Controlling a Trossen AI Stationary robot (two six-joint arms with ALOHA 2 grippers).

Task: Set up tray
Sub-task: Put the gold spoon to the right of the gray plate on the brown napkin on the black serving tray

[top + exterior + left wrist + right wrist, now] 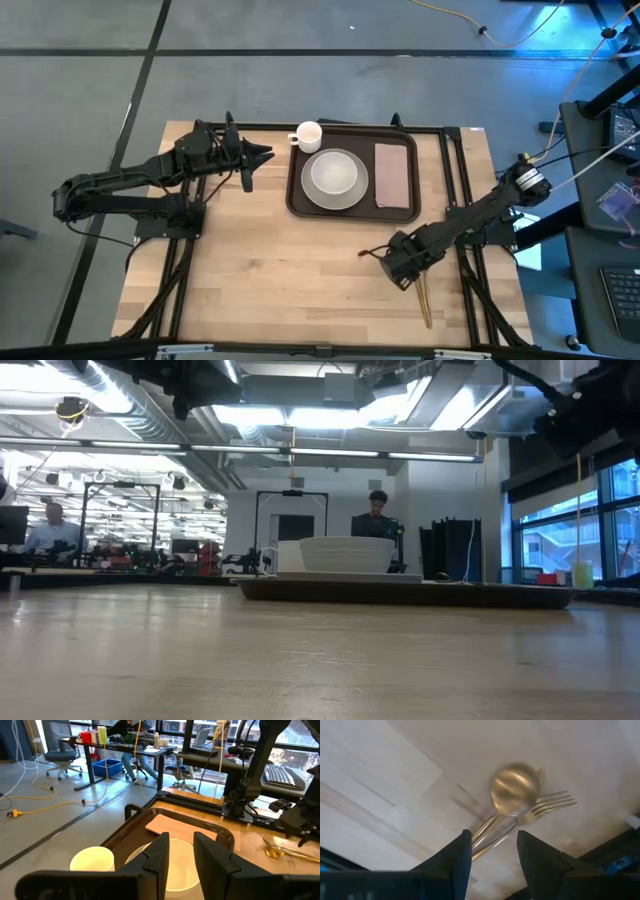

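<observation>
- No text, label, brand, number or sign could be read anywhere.
- The tray and everything on it carried no lettering.

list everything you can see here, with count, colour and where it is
table: 1, light wood, under everything
tray: 1, dark brown, far middle of table
plate: 1, white, on tray
napkin: 1, pinkish tan, on tray right of plate
cup: 1, white, at tray's far left corner
spoon: 1, gold, on table near right gripper
fork: 1, gold, under spoon
left gripper: dark, left of cup, empty
right gripper: dark, over the cutlery, slightly apart
</observation>
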